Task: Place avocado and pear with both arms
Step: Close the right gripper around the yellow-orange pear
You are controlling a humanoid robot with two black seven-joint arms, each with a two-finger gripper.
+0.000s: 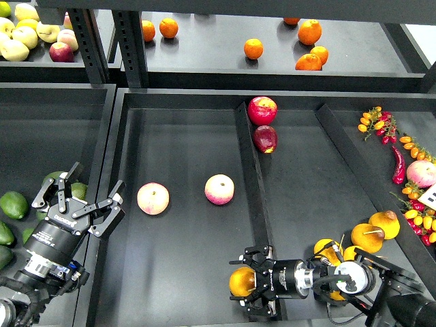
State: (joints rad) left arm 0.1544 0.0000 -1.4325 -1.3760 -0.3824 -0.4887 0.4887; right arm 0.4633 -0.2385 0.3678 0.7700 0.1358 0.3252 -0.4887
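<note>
From the head view, the left arm's base and the right arm's rear are cut off by the bottom edge, and the dark green egg-shaped avocados (13, 204) at the far left are partly cropped by the frame and partly hidden behind the left black three-finger pincer (84, 199); which of them is the task's avocado cannot be told, and all lie in the left bin, apart from the fingers. That left pincer stands released, its fingers spread wide over the rail between the left bin and the middle one, grasping nothing. The right black pincer (246, 281) lies low, pointing left, open around a golden orange-yellow roundish pear (241, 281); its fingers cover the fruit's top and bottom, so the stem is not visible. The pear sits just left of the black divider rail (249, 163), on the dark middle tray surface (184, 266). More golden pears with brown stems (376, 230) lie heaped behind the right wrist. Two pink-yellow round peaches (152, 198) rest on the middle tray, well apart from the released pear. Two red apples (262, 110) sit beside the divider's far end. Bright oranges (308, 32) dot the upper shelf, pale yellow-green apples (19, 33) fill the top left corner, and red chillies with small orange tomatoes (398, 163) line the right edge.
</note>
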